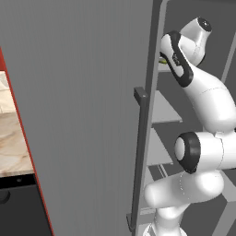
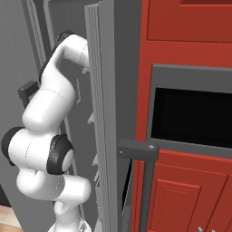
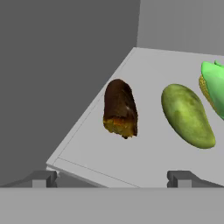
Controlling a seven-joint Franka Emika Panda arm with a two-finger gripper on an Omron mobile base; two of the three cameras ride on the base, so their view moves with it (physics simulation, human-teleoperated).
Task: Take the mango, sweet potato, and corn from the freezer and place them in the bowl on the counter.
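Note:
The hand view looks onto a grey freezer shelf (image 3: 148, 65) bearing all three foods. The dark brown sweet potato (image 3: 119, 109) lies left of centre, with the green mango (image 3: 187, 114) to its right. At the right edge is the corn (image 3: 213, 85), bright green husk over yellow kernels. My gripper (image 3: 113, 179) is open in front of the shelf's near edge, touching nothing, and the sweet potato lies ahead between its fingertips (image 3: 43, 178). The arm reaches into the open freezer (image 1: 161, 110) past the grey door (image 1: 78, 115). The bowl is out of view.
The door's vertical bar handle (image 1: 140, 156) stands close to the arm's elbow. The marbled counter (image 1: 11, 138) and a black appliance front (image 1: 18, 207) lie left of the door. Red cabinets (image 2: 181, 195) with a dark oven opening (image 2: 192, 118) stand to the right.

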